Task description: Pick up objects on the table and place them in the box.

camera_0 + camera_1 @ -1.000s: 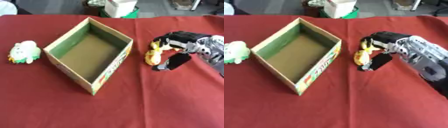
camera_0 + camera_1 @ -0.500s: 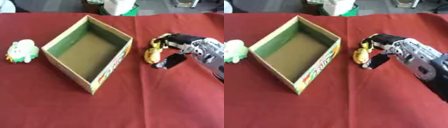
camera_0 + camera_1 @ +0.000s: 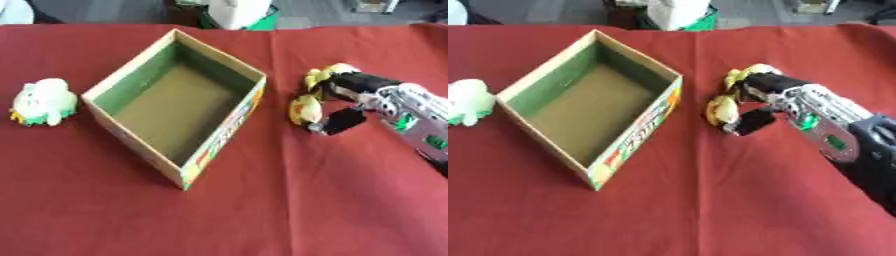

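Observation:
An open cardboard box (image 3: 175, 100) with a green inner lining sits askew in the middle of the red table, nothing inside it. Just right of the box lies a small yellow toy (image 3: 305, 109). My right hand (image 3: 348, 95) comes in from the right, its fingers and thumb curled around that toy, which still seems to rest on the cloth. A white and green plush toy (image 3: 41, 101) lies alone at the far left. My left hand shows in neither view.
The red cloth (image 3: 332, 200) covers the whole table. A white and green object (image 3: 236, 10) stands past the far edge, behind the box.
The whole picture has shifted as the camera moved. My right hand has closed tighter round the yellow toy and drawn a little nearer the box.

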